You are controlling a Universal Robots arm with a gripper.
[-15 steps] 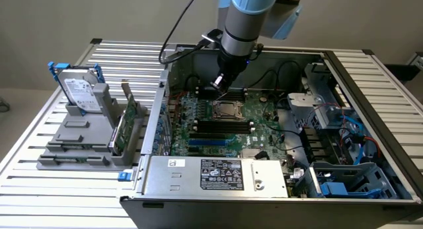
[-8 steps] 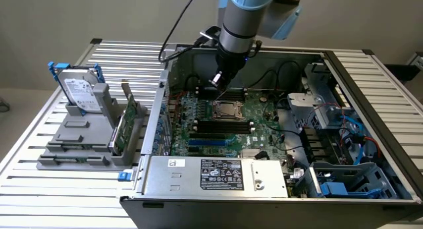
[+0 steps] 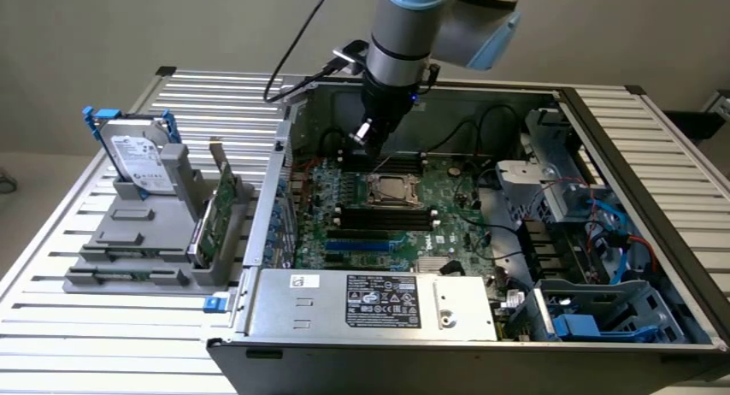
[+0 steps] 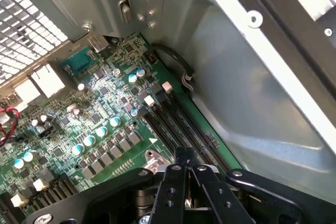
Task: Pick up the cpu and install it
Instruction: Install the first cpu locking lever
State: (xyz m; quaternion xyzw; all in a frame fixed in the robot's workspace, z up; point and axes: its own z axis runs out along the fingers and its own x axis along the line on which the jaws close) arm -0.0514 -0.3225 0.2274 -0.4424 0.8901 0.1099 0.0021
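My gripper [image 3: 361, 147] hangs low inside the open computer case, over the motherboard [image 3: 377, 228], just beyond the far left corner of the square metal-framed socket [image 3: 391, 190]. In the wrist view its black fingers [image 4: 176, 179] are pressed together, shut, and I see nothing between them. The gripper [image 4: 184, 157] is above the socket frame's silvery corner [image 4: 152, 164], beside the black memory slots [image 4: 173, 121]. The socket's middle looks greyish-beige in the exterior view. Whether the cpu lies in it I cannot tell.
The case's metal walls [image 4: 247, 93] close in around the gripper. A power supply [image 3: 377, 303] lies at the near side and drive cages with cables [image 3: 570, 232] at the exterior view's right. A grey fixture [image 3: 143, 241] at the left holds a hard drive [image 3: 137, 160] and an upright card.
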